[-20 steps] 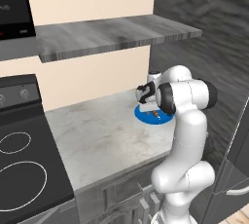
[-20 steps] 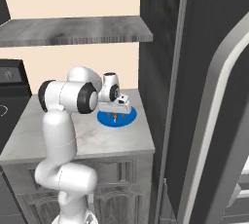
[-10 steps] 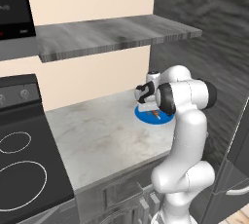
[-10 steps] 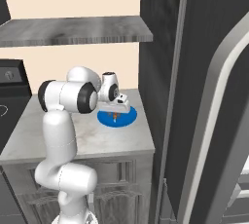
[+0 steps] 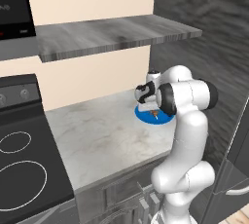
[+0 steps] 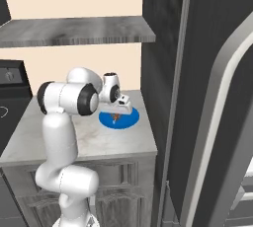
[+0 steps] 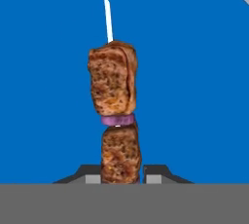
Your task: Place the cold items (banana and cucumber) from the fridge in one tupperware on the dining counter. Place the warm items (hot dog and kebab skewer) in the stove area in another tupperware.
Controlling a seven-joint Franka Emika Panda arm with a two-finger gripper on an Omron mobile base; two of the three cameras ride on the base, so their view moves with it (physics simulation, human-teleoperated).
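Observation:
The kebab skewer (image 7: 115, 116), browned meat chunks with a purple onion ring on a white stick, lies on a blue plate (image 7: 194, 72). My gripper (image 7: 121, 175) is shut on its lower meat chunk, one dark fingertip on each side. From the base views, the gripper (image 5: 154, 113) (image 6: 116, 116) points down onto the blue plate (image 5: 146, 118) (image 6: 129, 120) at the counter's right end. The banana, cucumber, hot dog and tupperware are out of view.
The plate sits on a marble counter (image 5: 97, 135) under a grey shelf (image 5: 107, 33). A black stove (image 5: 19, 159) lies to the left. A dark fridge wall (image 6: 163, 48) and its open door (image 6: 222, 122) stand to the right.
The fingers have closed from wide open onto the kebab skewer. The arm and the plate have stayed in place.

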